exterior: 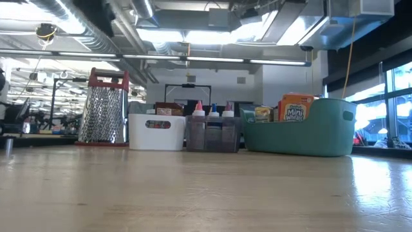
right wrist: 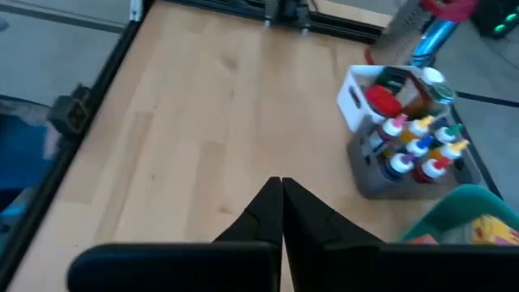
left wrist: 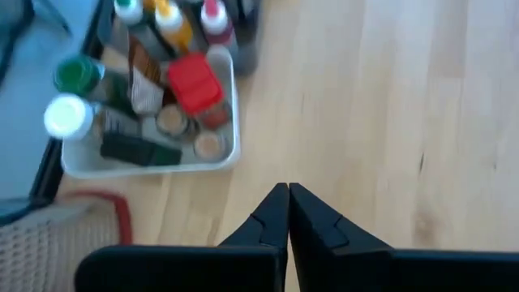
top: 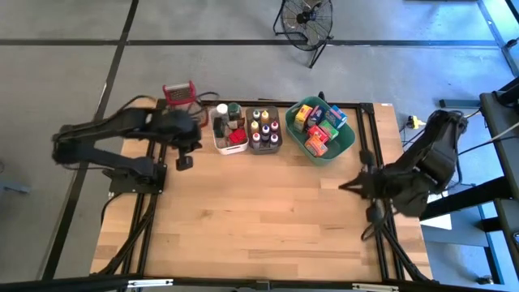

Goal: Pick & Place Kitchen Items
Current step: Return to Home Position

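Left gripper, clenched on nothing, hangs left of centre in the high view, just beside the white bin. Right gripper, also clenched and empty, is moving at the right. Items sit in the white, dark and teal bins, upper centre. I judge them light, stiff and smooth; best held around the body.

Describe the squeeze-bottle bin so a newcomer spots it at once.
Along the table's far edge, find the middle bin, between the white bin and the teal bin. It alone is dark and see-through, holding small bottles with coloured caps.
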